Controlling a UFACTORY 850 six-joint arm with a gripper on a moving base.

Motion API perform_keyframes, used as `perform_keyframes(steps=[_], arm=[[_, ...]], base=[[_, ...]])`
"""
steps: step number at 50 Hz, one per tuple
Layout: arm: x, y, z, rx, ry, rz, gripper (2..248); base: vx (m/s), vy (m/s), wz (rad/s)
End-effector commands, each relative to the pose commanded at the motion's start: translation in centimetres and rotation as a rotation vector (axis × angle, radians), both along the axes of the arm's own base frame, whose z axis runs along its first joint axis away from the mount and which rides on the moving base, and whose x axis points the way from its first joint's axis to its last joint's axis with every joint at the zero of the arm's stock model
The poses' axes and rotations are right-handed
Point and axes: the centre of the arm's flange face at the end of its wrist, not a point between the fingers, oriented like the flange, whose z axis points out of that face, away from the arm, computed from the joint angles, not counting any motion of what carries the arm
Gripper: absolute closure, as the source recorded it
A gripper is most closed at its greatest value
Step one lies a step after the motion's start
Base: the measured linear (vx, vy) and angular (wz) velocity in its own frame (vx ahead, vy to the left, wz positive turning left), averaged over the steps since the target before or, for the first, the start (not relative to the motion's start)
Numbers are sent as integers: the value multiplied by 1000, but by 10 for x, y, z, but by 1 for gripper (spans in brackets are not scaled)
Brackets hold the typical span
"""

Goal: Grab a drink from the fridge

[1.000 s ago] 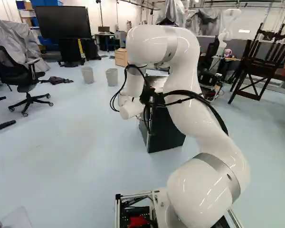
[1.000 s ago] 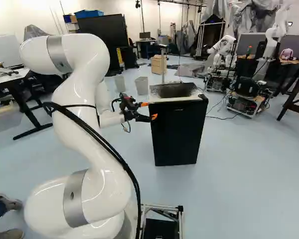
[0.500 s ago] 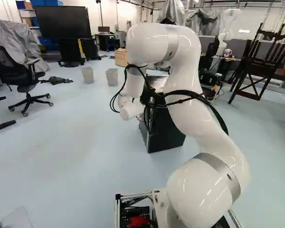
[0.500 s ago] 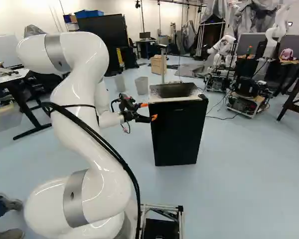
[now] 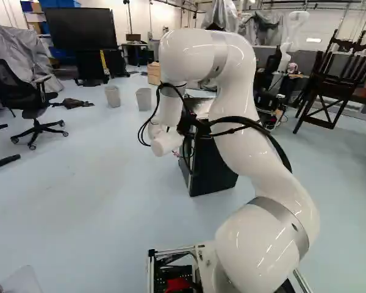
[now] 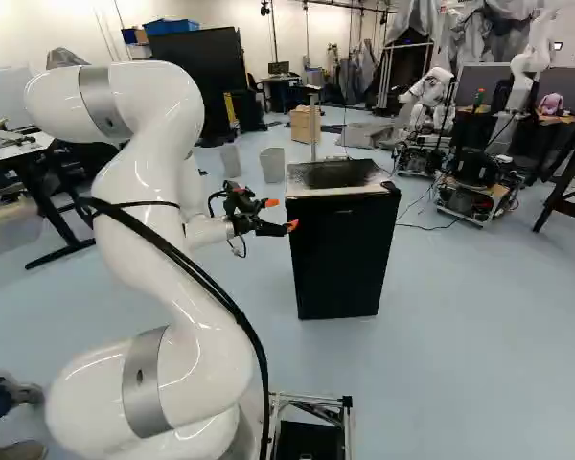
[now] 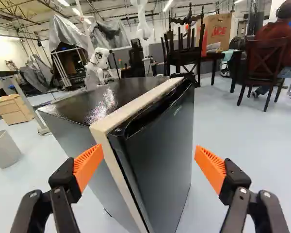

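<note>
Black and boxy, the fridge [image 6: 337, 264] stands on the floor [image 6: 460, 326], right of the gripper [image 6: 281, 214] in the right base view and partly hidden behind the arm [image 5: 238, 122] in the left one. Its door [image 7: 160, 160] lies against the body, with a dark recess [image 7: 148, 116] along the top edge and a pale strip [image 7: 131, 109] just behind.

The gripper is released, its fingers spread wide around nothing they hold. In the wrist view the fridge's near upper corner sits ahead and between the orange pads [image 7: 88, 164]. One fingertip looks very near the fridge's side in the right base view, though from that angle I can't be sure whether they touch.

Beyond stand two grey bins [image 6: 272, 165], a wooden cabinet [image 6: 304, 125] and another robot [image 6: 431, 91].
</note>
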Motion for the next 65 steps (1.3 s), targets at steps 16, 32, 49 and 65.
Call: perform_keyframes(steps=[16,32,49,65], arm=[[-1,12,0,1,-2,23,3],[7,10,-1,5,-11,12,3],[17,4,-1,9,-21,-6,3],[23,-4,-2,12,-27,-25,3]], base=[[0,0,0],[0,0,0],[0,0,0],[0,0,0]])
